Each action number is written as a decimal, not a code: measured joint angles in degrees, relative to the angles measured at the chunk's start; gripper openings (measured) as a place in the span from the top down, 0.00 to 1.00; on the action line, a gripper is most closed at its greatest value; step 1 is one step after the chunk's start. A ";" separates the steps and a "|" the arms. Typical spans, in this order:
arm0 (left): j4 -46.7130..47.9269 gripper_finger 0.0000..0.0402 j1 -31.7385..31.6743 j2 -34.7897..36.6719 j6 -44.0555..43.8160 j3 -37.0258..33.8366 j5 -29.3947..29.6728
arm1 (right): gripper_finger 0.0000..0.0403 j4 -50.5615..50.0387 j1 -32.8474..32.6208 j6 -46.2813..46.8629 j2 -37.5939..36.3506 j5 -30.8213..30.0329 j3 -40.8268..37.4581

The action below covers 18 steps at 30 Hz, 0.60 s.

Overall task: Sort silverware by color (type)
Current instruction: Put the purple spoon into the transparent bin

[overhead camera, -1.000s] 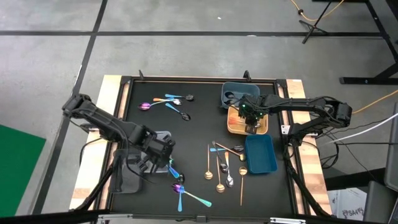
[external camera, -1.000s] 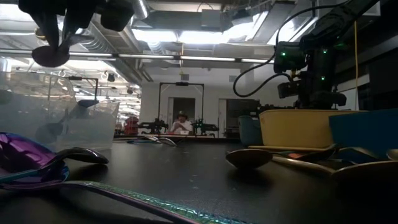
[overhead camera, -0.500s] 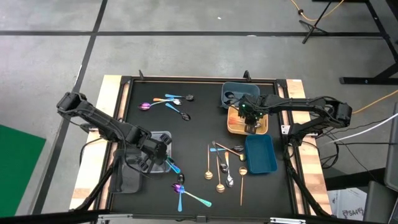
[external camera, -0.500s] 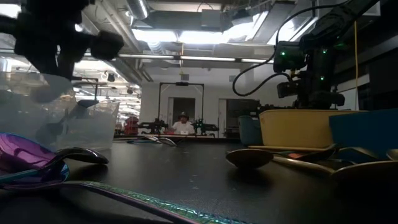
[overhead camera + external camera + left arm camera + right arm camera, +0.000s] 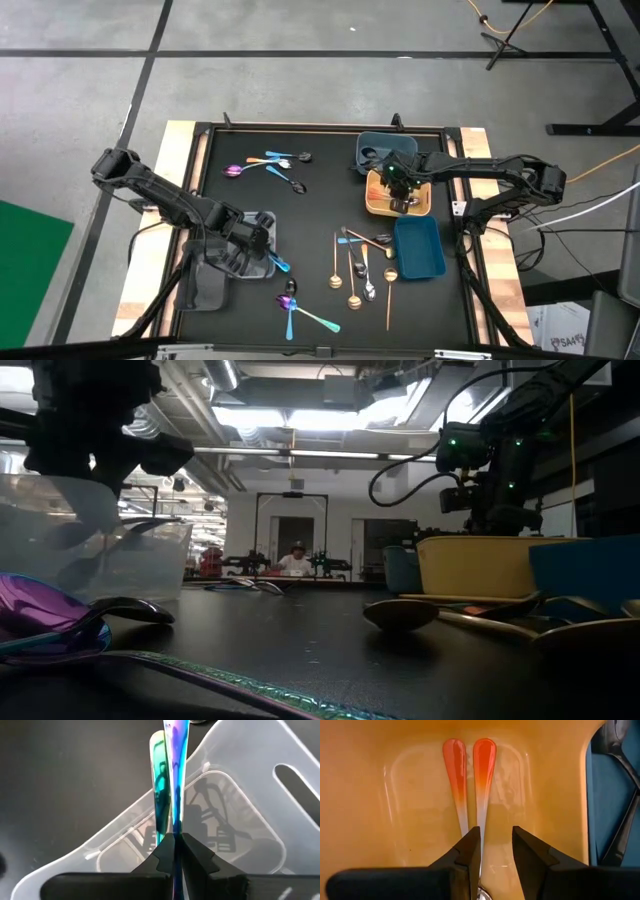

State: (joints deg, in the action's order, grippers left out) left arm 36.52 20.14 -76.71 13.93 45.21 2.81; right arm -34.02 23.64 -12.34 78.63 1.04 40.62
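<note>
Spoons in mixed finishes on a black table [image 5: 320, 200], with both arms working over trays.

Left gripper [image 5: 174, 840] hangs above the clear plastic tray [image 5: 240, 845] at the table's left side, its fingers pressed together on the handle of a teal-and-purple iridescent spoon [image 5: 176, 775] that reaches past the tray's rim. Right gripper [image 5: 496, 845] is lowered into the yellow tray [image 5: 380, 205], fingers spread, holding nothing; two copper-orange handles [image 5: 470, 775] lie side by side on the tray floor ahead of it. A dark blue bin [image 5: 372, 148] stands beyond the yellow tray, a blue tray [image 5: 420, 250] nearer. Loose spoons lie in three groups: far left [image 5: 268, 166], centre [image 5: 362, 265], and near edge [image 5: 298, 305].
</note>
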 joint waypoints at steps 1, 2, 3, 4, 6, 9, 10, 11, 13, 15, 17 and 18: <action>0.01 0.96 0.01 0.00 -0.06 0.00 0.67 | 0.75 -0.02 0.00 0.00 0.00 0.00 0.00; 0.01 0.96 0.02 0.00 -0.09 0.00 1.44 | 0.75 -0.03 0.00 0.00 0.00 0.00 0.00; 0.03 0.96 0.02 0.00 -0.14 0.00 2.07 | 0.75 -0.02 0.00 0.00 0.00 0.00 0.00; 0.03 0.96 0.00 0.00 -0.29 0.00 2.38 | 0.75 -0.02 0.00 0.00 0.00 0.00 0.00; 0.03 0.96 0.00 0.00 -0.34 0.00 2.50 | 0.75 -0.02 0.00 0.00 0.00 0.00 0.00; 0.05 0.96 0.02 0.00 -0.41 -0.02 2.50 | 0.75 -0.02 0.00 0.00 0.00 0.00 0.00; 0.05 0.96 0.01 0.00 -0.39 -0.02 2.50 | 0.75 -0.02 0.02 0.00 0.00 0.00 0.00; 0.05 0.96 0.00 0.00 -0.39 -0.02 2.50 | 0.75 -0.02 0.01 0.00 0.00 0.00 0.00; 0.05 0.96 0.00 0.00 -0.57 -0.02 2.51 | 0.75 -0.02 0.00 0.01 0.00 0.00 0.00; 0.05 0.96 0.01 0.00 -2.19 -0.04 2.48 | 0.75 -0.04 0.00 0.00 0.00 0.00 0.00; 0.03 0.96 0.00 0.00 -3.34 -0.04 2.50 | 0.75 -0.04 0.01 0.00 0.00 0.00 0.00; 0.04 0.96 0.00 0.00 -3.27 -0.04 2.52 | 0.75 -0.02 0.00 0.00 0.00 0.00 0.00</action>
State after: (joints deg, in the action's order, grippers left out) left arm 36.56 20.14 -76.71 10.67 45.17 5.32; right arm -34.04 23.64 -12.34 78.63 1.04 40.62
